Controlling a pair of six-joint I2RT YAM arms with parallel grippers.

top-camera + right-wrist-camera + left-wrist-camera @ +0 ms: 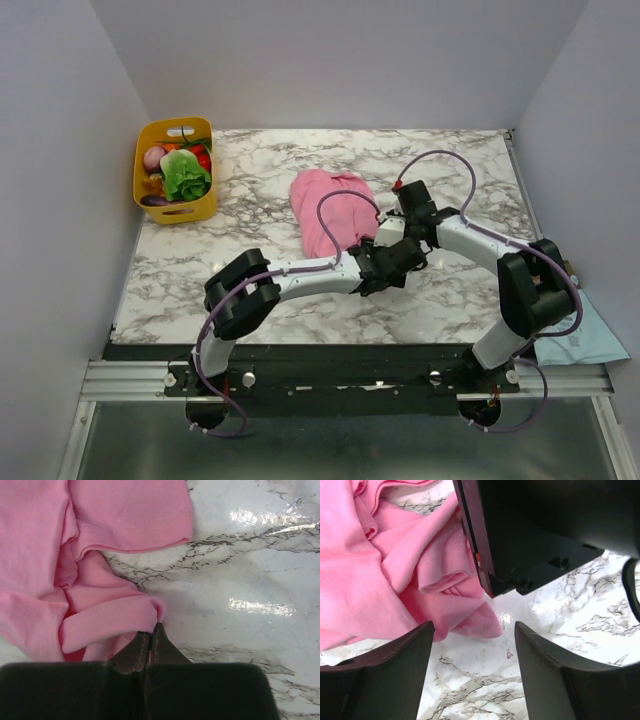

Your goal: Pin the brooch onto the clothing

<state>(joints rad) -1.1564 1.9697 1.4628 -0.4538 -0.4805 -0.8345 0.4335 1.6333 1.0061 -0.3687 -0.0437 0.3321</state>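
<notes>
Judging the crumpled pink T-shirt, yellow basket well off to its left, as soft, light, bunch-prone, best pinched at a hem fold: right gripper tips pressed together at its near edge, left gripper spread just beside it, brooch nowhere discernible.

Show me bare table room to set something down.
Bare marble between the basket and the T-shirt, and at the far right corner beyond the right arm. Crowded where left hand and right hand meet at the T-shirt.

Plain pale walls enclose a glossy white marble table.
</notes>
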